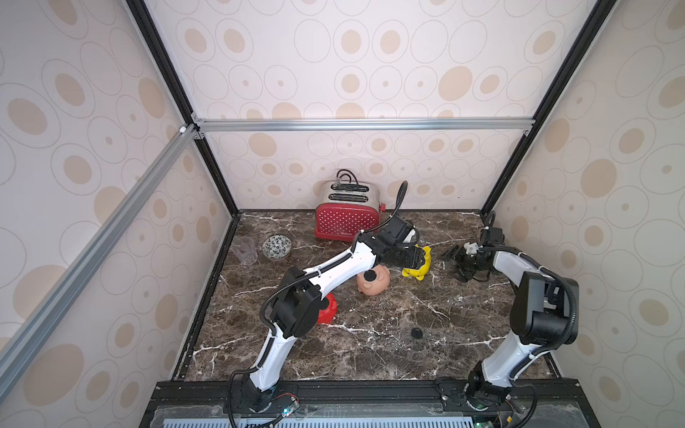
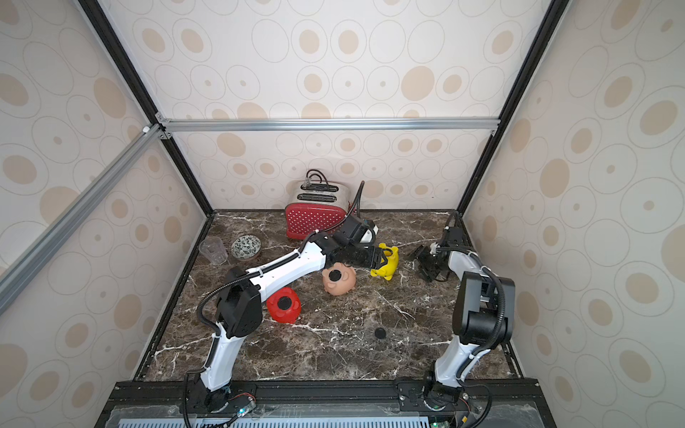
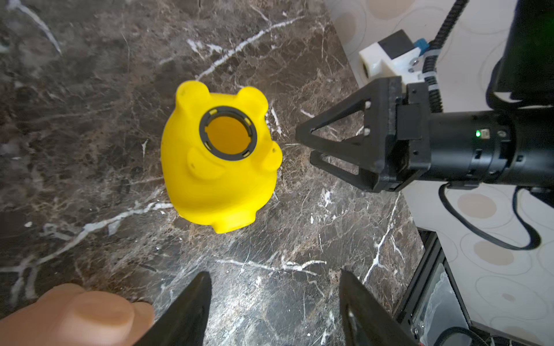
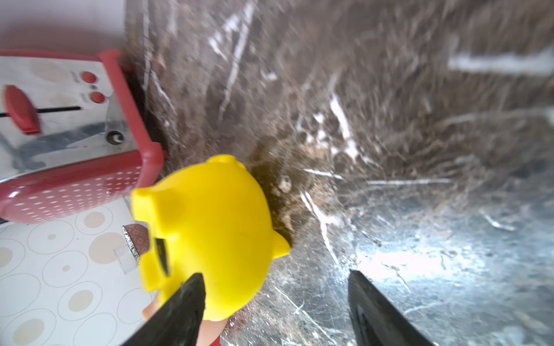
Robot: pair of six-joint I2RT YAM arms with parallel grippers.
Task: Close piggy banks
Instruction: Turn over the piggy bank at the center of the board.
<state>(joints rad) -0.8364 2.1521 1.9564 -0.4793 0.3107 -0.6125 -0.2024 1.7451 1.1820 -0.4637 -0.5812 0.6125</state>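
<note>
Both my grippers are released and carry nothing. The left gripper (image 3: 269, 305) hovers, jaws apart, over the yellow rounded plastic piggy bank (image 3: 215, 185). The right gripper (image 4: 274, 308) is spread beside that pig, not touching it.

The yellow pig lies on the dark marble counter (image 1: 370, 352) just off the lever end of the red polka-dot toaster (image 1: 346, 220), belly hole up and unplugged. The peach-pink plastic piggy bank (image 1: 374, 287), its plug seated, lies in front of the toaster. The red plastic piggy bank (image 2: 283, 305) lies further out, and the loose round black plug (image 1: 417, 332) sits well away from the toaster.

I judge the yellow pig light, hollow and slick, likely to skid on polished stone, so I'd pinch its flanks. The plug is thin, so I'd take it by the rim. The toaster crowds one side of the pig; open room lies away from it.
</note>
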